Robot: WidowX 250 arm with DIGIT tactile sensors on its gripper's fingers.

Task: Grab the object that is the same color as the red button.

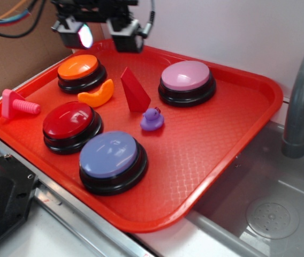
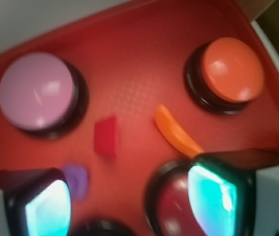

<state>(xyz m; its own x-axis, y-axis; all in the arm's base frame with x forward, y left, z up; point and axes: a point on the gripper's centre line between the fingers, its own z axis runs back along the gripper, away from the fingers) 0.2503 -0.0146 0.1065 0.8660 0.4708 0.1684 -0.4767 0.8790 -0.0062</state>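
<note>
The object, a dark red pointed wedge (image 1: 135,91), stands upright in the middle of the red tray (image 1: 248,107). In the wrist view the wedge (image 2: 105,136) appears small, from above. The red button (image 1: 70,123) sits at the tray's left front; its dome (image 2: 174,206) shows partly behind my right finger. My gripper (image 1: 101,31) hangs high above the middle of the tray, near the wedge, open and holding nothing. In the wrist view the gripper (image 2: 129,201) has its two glowing pads far apart.
An orange button (image 1: 81,71), pink button (image 1: 187,81) and blue-purple button (image 1: 112,159) stand on the tray. An orange crescent (image 1: 98,95), a purple duck (image 1: 152,119) and a pink bolt toy (image 1: 16,105) lie among them. A grey faucet (image 1: 302,96) and sink are at right.
</note>
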